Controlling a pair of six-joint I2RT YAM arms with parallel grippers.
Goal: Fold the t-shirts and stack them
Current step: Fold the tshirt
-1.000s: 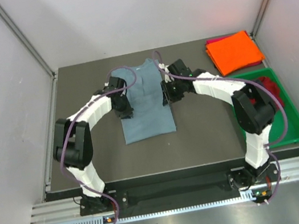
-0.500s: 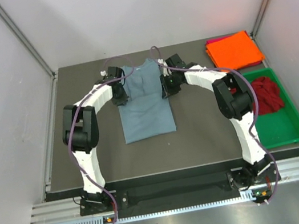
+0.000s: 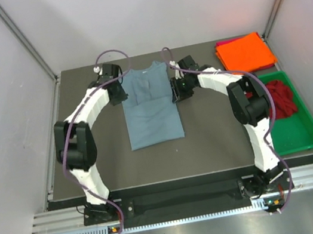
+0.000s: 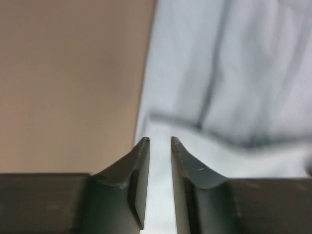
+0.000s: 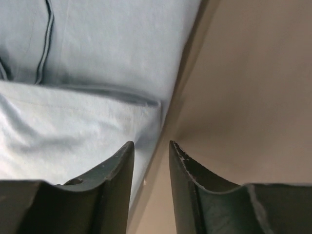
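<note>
Grey table [image 3: 220,136]: dark matte top. It lies bare in a wide band on the near side toward the arm bases, and bare again along its left side out to the edge.
Blue-grey t-shirt [image 3: 151,109]: lies flat at the middle of the table as a long narrow shape, collar at the far end and a folded edge nearest the bases. Both side edges run straight, and the hem crosses the shirt below the collar.
Green tray [image 3: 297,140]: sits against the table's right edge, well apart from the blue-grey t-shirt, with bare table between them.
Orange t-shirt [image 3: 245,53]: folded square in the far right corner, just beyond the tray.
Dark red t-shirt [image 3: 280,98]: bunched in the far half of the tray.
Magenta t-shirt [image 3: 223,43]: only a strip shows, under the orange t-shirt's far edge.
Left gripper [image 4: 160,140]: at the shirt's far left edge; jaws stand a narrow gap apart, pinching nothing.
Right gripper [image 5: 151,144]: over the shirt's far right edge where cloth meets table; jaws parted, nothing between them.
</note>
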